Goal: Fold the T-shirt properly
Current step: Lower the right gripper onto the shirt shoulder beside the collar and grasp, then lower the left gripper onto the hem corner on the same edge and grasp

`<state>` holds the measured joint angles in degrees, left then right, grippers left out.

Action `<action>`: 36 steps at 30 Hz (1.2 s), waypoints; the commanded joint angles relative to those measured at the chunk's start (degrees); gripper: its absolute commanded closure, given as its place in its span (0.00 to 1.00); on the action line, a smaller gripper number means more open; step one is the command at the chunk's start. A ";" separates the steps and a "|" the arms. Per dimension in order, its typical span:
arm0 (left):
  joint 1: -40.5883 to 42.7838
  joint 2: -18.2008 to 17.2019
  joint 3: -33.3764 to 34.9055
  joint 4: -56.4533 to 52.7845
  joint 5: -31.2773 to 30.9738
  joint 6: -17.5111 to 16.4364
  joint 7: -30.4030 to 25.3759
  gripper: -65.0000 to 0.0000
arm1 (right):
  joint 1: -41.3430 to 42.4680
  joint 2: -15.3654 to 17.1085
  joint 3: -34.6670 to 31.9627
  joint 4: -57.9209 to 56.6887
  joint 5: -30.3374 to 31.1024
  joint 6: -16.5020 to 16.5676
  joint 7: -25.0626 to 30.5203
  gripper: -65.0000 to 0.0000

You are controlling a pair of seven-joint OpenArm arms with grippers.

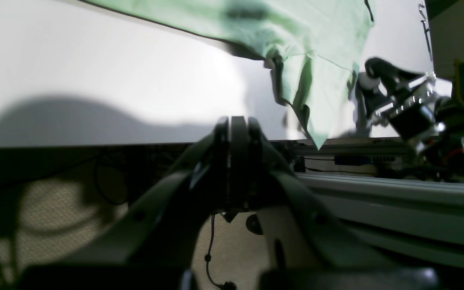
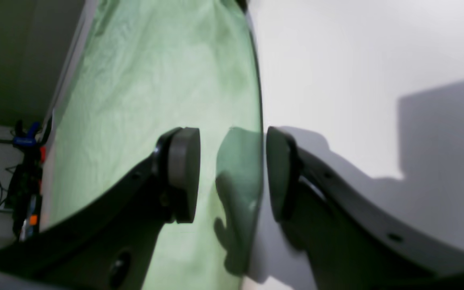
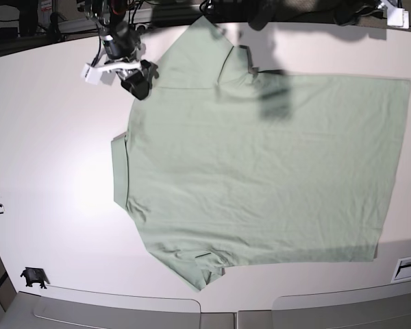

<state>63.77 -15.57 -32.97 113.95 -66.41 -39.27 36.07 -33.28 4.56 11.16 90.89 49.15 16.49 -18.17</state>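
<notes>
The pale mint-green T-shirt (image 3: 260,171) lies spread flat on the white table (image 3: 48,137), with its neck band (image 3: 119,171) to the left and its hem to the right. My right gripper (image 3: 138,79) is open at the shirt's upper-left shoulder edge. In the right wrist view it (image 2: 232,173) straddles the shirt's edge (image 2: 135,100), one pad over fabric and one over bare table. My left gripper (image 1: 238,125) is shut on nothing, off the table's edge and away from the shirt (image 1: 296,36).
The right arm (image 1: 397,104) shows beside the upper sleeve. A metal rail (image 1: 397,201) and cables run along the table's edge. A small black part (image 3: 33,276) lies at the front left and a white slotted piece (image 3: 407,267) at the front right.
</notes>
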 commanded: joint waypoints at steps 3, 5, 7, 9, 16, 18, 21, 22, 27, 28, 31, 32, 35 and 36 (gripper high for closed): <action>0.76 -0.33 -0.42 0.68 -1.18 -0.73 -0.96 1.00 | -0.52 -0.31 -1.70 0.22 0.52 0.22 -0.94 0.61; 0.68 -0.33 -0.42 0.68 -1.18 -0.73 -0.96 1.00 | -0.55 -0.31 -2.36 0.22 0.52 0.22 -0.94 0.61; 0.68 -0.33 -0.42 0.68 -1.18 -0.73 -1.40 1.00 | -0.57 -0.33 -2.62 0.22 0.52 0.24 -0.96 0.61; 0.68 -0.31 -0.42 0.68 -1.18 -0.73 -1.68 1.00 | -0.59 -0.70 -2.54 0.22 0.26 0.22 -0.96 0.61; 0.46 -0.33 -0.42 0.68 -1.18 -0.73 -8.81 0.77 | -0.52 -2.29 -2.56 0.22 -2.54 0.24 -3.23 1.00; -0.63 -0.35 -0.44 0.68 -1.11 -0.73 -8.11 0.75 | -0.57 -2.78 -2.56 0.22 -2.56 0.24 -3.85 1.00; -3.74 -0.35 -0.44 0.68 1.46 -0.73 -4.22 0.75 | -0.55 -3.15 -2.58 0.22 -4.17 0.24 -3.85 1.00; -4.96 -0.35 -0.48 0.68 3.58 -0.73 -3.52 0.75 | -0.55 -3.13 -2.56 0.22 -4.52 0.24 -3.85 1.00; -11.56 -2.54 -5.27 0.68 12.81 -0.73 -3.06 0.75 | -0.55 -3.10 -2.56 0.22 -5.70 0.24 -3.76 1.00; -13.16 -3.39 -7.02 0.63 15.21 -0.73 -3.08 0.75 | -0.55 -3.10 -2.56 0.22 -5.68 0.24 -3.74 1.00; -18.14 -7.43 -11.54 -1.38 22.32 8.11 -4.57 0.75 | -0.52 -3.13 -2.56 0.22 -5.66 0.24 -3.74 1.00; -19.50 -9.25 -12.63 -3.13 23.67 9.88 -5.77 0.75 | -0.50 -3.13 -2.58 0.22 -5.66 0.24 -3.72 1.00; -23.85 -14.99 -13.86 -11.85 25.00 12.55 -7.82 0.75 | -0.52 -3.13 -2.56 0.22 -5.66 0.24 -3.72 1.00; -25.51 -16.63 -13.84 -15.69 24.96 12.55 -7.82 0.75 | -0.52 -3.10 -2.56 0.22 -5.68 0.24 -3.69 1.00</action>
<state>37.80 -31.27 -46.26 97.12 -40.56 -26.96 29.39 -33.28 1.69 8.78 91.11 42.00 16.56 -20.56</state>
